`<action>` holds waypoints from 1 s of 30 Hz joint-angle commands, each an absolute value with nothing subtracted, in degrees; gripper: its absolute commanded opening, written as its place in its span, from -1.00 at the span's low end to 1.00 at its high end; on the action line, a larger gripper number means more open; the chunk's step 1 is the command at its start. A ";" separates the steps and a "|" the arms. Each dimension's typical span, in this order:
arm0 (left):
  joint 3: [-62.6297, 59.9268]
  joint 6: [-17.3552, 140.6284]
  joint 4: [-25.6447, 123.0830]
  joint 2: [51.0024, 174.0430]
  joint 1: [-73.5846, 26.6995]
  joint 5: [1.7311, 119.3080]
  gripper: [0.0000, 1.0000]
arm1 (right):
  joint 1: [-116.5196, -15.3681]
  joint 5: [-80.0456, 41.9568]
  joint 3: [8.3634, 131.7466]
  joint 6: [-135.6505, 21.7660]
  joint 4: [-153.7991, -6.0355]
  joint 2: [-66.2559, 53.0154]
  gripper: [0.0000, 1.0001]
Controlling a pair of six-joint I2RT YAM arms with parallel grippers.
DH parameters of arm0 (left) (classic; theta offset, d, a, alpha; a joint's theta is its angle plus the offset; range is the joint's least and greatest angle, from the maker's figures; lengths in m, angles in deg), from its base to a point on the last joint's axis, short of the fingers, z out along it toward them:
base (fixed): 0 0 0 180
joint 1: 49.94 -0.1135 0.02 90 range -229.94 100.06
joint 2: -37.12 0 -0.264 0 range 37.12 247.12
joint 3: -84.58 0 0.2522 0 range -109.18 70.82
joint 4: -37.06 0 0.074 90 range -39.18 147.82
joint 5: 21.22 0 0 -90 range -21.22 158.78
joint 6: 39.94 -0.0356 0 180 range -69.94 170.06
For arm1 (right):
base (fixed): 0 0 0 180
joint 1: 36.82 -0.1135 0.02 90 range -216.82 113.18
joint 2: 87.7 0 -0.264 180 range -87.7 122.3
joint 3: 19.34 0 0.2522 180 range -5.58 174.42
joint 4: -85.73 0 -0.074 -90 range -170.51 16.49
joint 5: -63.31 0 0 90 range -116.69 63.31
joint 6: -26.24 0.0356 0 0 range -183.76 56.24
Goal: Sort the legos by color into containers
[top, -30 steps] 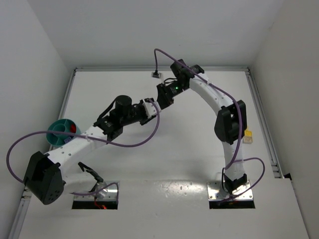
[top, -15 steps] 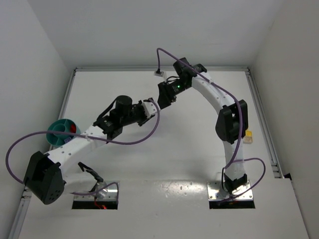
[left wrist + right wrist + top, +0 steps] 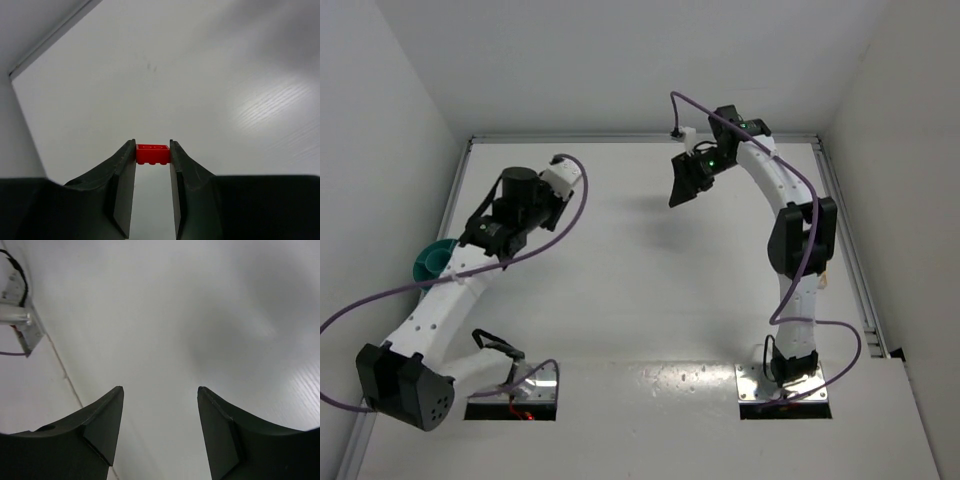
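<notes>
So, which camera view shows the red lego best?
Left wrist: the red lego is clamped between the jaws, close and sharp. The top view hides it behind the left arm; the right wrist view lacks it.

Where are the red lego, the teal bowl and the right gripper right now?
red lego (image 3: pixel 153 154), left wrist view, its front face.
teal bowl (image 3: pixel 425 265), top external view, exposed rim.
right gripper (image 3: pixel 160 388), right wrist view, midway between its fingertips.

White table (image 3: pixel 640 290); silver base plates (image 3: pixel 750 390); maybe a bracket (image 3: pixel 29 337)
</notes>
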State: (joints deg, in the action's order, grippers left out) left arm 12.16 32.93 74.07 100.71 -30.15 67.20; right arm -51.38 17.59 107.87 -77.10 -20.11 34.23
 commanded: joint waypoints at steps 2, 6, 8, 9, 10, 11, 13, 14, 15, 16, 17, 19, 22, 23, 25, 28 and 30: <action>7.63 36.43 88.23 101.53 -38.32 73.62 -0.71 | -50.62 11.38 109.46 -81.77 -18.90 34.20 0.24; 4.03 35.74 96.16 102.95 -49.56 68.35 -0.71 | -50.62 10.32 110.35 -81.77 -18.37 35.26 0.24; 2.53 35.21 99.14 104.17 -52.30 67.20 -0.71 | -50.62 10.32 110.35 -82.30 -18.37 35.26 0.24; 1.40 35.20 99.95 104.18 -54.66 67.20 -0.71 | -50.62 10.32 109.57 -82.30 -18.37 35.26 0.24; 0.78 34.68 100.56 104.96 -55.65 67.72 -0.71 | -50.62 10.32 109.04 -82.30 -18.37 35.26 0.24; -0.01 34.68 101.87 105.58 -56.52 68.25 -0.71 | -50.62 10.32 108.25 -82.82 -18.37 35.26 0.24; -2.65 34.68 103.64 108.21 -59.41 69.74 -0.71 | -50.62 10.32 107.62 -83.35 -18.37 35.26 0.24; -3.44 34.68 104.34 109.00 -60.48 70.88 -0.71 | -50.62 10.32 107.62 -83.36 -18.37 35.26 0.24; -4.84 35.37 105.39 110.58 -62.14 71.59 -0.71 | -50.62 10.32 107.10 -83.36 -18.37 35.26 0.24; -4.86 35.90 105.40 111.29 -62.94 72.20 -0.71 | -50.62 10.32 107.10 -83.88 -18.37 35.26 0.24; -5.55 36.43 106.10 112.69 -63.56 73.60 -0.71 | -50.62 9.79 107.10 -83.88 -17.85 35.26 0.24; -6.35 38.09 107.59 114.01 -64.88 75.63 -0.71 | -50.62 9.79 107.10 -83.88 -17.24 35.26 0.24; -6.35 39.77 108.21 115.60 -67.24 77.83 -0.71 | -50.62 9.09 107.71 -84.41 -17.23 35.78 0.24; -6.35 39.77 108.22 115.60 -67.87 77.83 -0.71 | -50.62 8.48 108.23 -84.41 -16.71 35.79 0.24; -5.48 40.47 108.22 116.12 -68.40 78.88 -0.71 | -50.62 8.47 108.24 -84.41 -16.70 35.79 0.24; -3.89 41.61 107.60 116.13 -68.40 80.47 -0.69 | -50.62 8.47 108.24 -84.41 -16.70 36.31 0.24; -3.89 42.23 107.60 116.13 -68.40 82.13 -0.65 | -50.62 8.47 108.24 -84.41 -16.70 36.31 0.24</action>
